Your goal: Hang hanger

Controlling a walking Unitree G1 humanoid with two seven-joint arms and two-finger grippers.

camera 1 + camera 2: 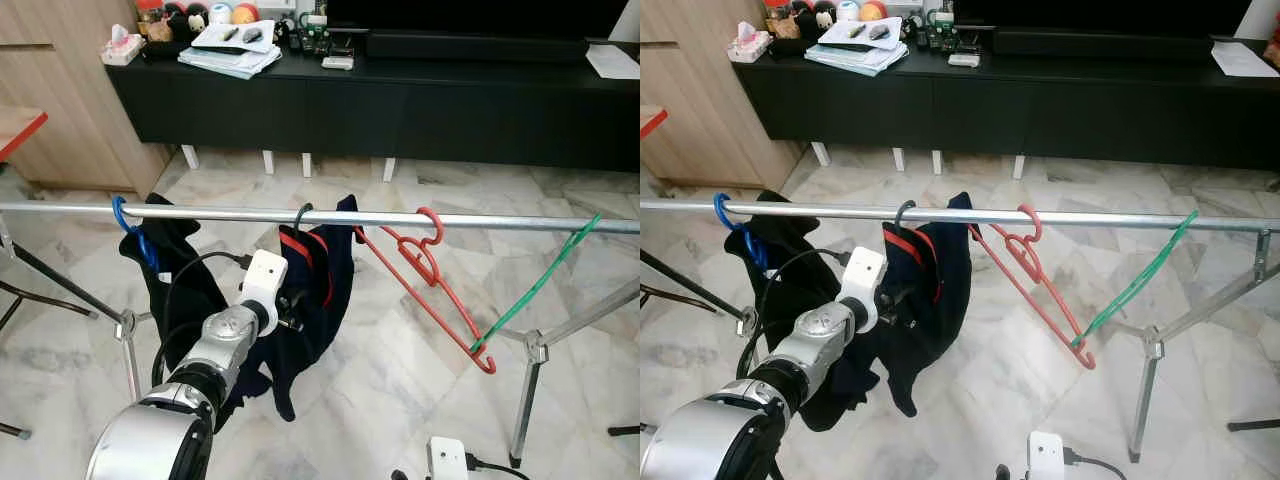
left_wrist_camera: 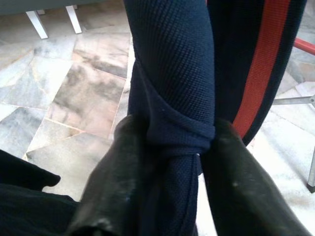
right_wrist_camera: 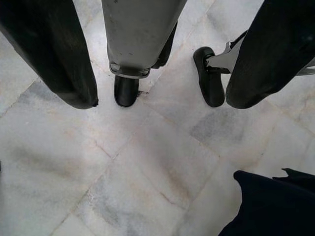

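The left claw (image 2: 167,196) is clamped on a gathered fold of the navy garment with the red stripe (image 1: 312,290), its two black fingers (image 2: 118,182) pinching the cloth from either side, apparently to steady or draw the garment while its dark hanger hook (image 1: 300,212) sits over the metal rail (image 1: 220,213). So the task's hanger looks already hooked on, near the middle of the rail, with the garment hanging below it. Left of it a blue hanger (image 1: 132,232) carries a black garment (image 1: 180,275); to the right a red hanger (image 1: 425,285) hangs tilted, and a green hanger (image 1: 545,275) slants further right. The right claw (image 3: 160,69) hangs idle, spread wide, pointing down at the marble floor (image 3: 123,167). Beyond the rail stands a black TV cabinet (image 1: 400,100) against the far wall.
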